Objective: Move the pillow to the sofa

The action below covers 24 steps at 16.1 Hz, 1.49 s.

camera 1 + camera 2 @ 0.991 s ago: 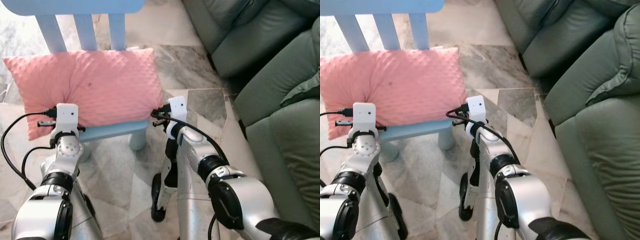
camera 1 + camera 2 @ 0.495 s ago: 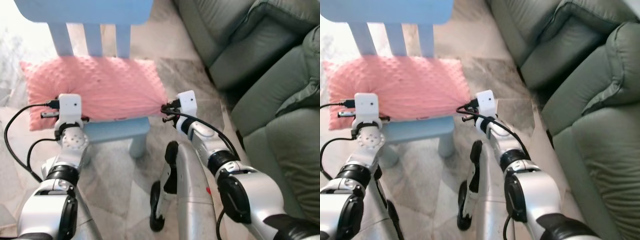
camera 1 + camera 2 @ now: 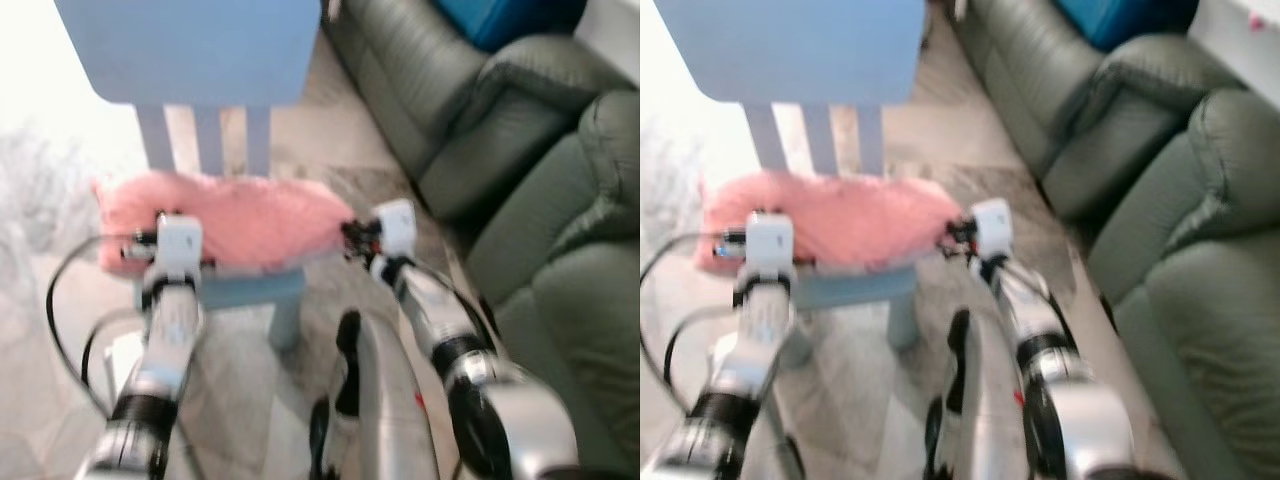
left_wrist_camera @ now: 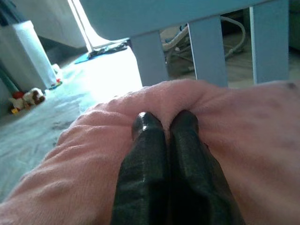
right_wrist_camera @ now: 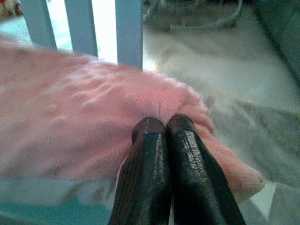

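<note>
Head views blurred. Nearest the camera, two silver arms reach forward over the pale marble floor (image 3: 240, 400), with black cables looping beside the left one.

Left gripper (image 4: 165, 123): the two black fingers (image 4: 146, 140) are pressed together, pinching a fold of the pink pillow (image 3: 240, 215) near its left end. In the head view the left wrist sits at about 9 o'clock of the pillow.

Right gripper (image 5: 162, 125): fingers (image 5: 187, 145) likewise clenched on the pillow's plush fabric, close to its right corner, which bulges past the fingertips. In the head view that wrist is at about 3 o'clock of the pillow.

The pillow is held by both grippers over the seat of a small light-blue chair (image 3: 190, 45); its surface is dimpled and it spans the seat, overhanging both sides. It is raised at least in part; whether it is lifted clear of the seat cannot be told. Chair back slats stand just behind it, at 12 o'clock, with the broad top rail above them.

At 2 to 4 o'clock from the pillow, apart from the chair, stands a grey-green leather sofa (image 3: 560, 230) with rounded cushions and arms. Something blue (image 3: 510, 15) sits on the sofa at the far edge, too blurred to name. In the left wrist view, beyond the chair, a white cylinder and small toy-like objects lie on the floor.
</note>
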Tool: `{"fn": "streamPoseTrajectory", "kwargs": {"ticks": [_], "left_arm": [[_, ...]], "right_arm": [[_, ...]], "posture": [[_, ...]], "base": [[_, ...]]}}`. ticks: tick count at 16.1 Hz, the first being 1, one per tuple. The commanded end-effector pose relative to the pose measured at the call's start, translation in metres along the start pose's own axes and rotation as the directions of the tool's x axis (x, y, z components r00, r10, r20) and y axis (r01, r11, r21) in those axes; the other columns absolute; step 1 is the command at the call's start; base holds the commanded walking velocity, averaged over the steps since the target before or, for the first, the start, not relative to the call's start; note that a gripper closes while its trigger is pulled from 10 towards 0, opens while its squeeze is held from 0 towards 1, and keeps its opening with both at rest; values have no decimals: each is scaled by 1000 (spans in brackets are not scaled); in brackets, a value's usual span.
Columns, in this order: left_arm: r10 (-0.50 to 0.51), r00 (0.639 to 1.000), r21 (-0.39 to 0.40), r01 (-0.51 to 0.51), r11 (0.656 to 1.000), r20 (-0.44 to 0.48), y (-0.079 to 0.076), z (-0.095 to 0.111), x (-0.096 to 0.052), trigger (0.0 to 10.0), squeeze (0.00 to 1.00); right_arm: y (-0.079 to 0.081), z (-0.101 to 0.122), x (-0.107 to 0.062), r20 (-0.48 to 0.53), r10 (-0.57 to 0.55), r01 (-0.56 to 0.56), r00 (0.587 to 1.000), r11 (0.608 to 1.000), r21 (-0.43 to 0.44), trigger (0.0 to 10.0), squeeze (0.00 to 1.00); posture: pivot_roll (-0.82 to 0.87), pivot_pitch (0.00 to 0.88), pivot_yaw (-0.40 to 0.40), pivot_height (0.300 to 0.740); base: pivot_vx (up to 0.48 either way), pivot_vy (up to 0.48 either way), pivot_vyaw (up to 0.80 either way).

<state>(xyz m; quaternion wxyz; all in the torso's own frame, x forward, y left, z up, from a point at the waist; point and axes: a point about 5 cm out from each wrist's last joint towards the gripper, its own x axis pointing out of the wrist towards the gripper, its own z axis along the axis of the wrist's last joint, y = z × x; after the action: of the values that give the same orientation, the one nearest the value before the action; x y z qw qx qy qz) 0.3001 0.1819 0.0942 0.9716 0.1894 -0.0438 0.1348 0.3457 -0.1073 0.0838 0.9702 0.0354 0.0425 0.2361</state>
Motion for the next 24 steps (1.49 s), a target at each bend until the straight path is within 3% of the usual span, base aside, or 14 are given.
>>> {"fn": "streamPoseTrajectory", "kwargs": {"ticks": [1, 5, 8, 10, 11, 12, 13, 14, 18, 24], "left_arm": [[-32, 998, 14, 32, 999, 48, -1, 13, -4, 0, 0], [-115, 993, 65, 113, 991, 27, 15, 16, -42, 0, 0], [-151, 988, 46, 152, 987, -25, 16, 16, -61, 0, 0], [-166, 985, 7, 167, 986, -54, 14, 17, -69, 0, 0], [-190, 978, -24, 189, 982, -82, 11, 15, -73, 0, 0], [-195, 976, -30, 193, 981, -94, 10, 13, -74, 2745, 0], [-198, 973, -38, 195, 980, -119, 9, 9, -75, 5961, 0], [-201, 970, -40, 197, 980, -138, 9, 5, -74, 10000, 0], [-205, 969, -15, 205, 979, -139, 1, 3, -63, 10000, 0], [-203, 967, -59, 196, 979, -156, -8, 1, -61, 10000, 0]], "right_arm": [[-4, 8, -6, 79, -17, 18, 997, 1000, -14, 0, 0], [-8, -3, -48, 110, -171, 164, 979, 984, 70, 0, 0], [-8, -16, -78, 90, -230, 227, 969, 973, 50, 0, 0], [-5, -16, -91, 75, -249, 243, 965, 966, 86, 0, 0], [-2, -16, -97, 61, -232, 225, 971, 969, 102, 2549, 0], [-1, -15, -99, 60, -237, 230, 970, 967, 107, 10000, 0], [-1, -16, -100, 64, -240, 232, 969, 966, 118, 10000, 0], [0, -16, -99, 62, -246, 237, 967, 964, 122, 10000, 0], [3, -11, -85, 66, -239, 229, 969, 964, 136, 10000, 0], [-8, -4, -81, 73, -261, 250, 963, 960, 127, 10000, 0]], "posture": [[110, 0, -147, 442], [134, 0, -120, 442], [151, 0, -111, 442], [137, 0, -95, 442], [126, 0, -87, 442], [117, 0, -81, 442], [112, 0, -76, 442], [110, 0, -73, 442], [101, 0, -64, 486], [88, 0, -73, 559]], "base": [[0, 0, 0], [0, 0, 0], [0, 0, 0], [0, 0, 0], [0, 0, 0], [0, 0, 0], [0, 0, 0], [0, 0, 0], [0, 0, 0], [0, 0, 0]]}}
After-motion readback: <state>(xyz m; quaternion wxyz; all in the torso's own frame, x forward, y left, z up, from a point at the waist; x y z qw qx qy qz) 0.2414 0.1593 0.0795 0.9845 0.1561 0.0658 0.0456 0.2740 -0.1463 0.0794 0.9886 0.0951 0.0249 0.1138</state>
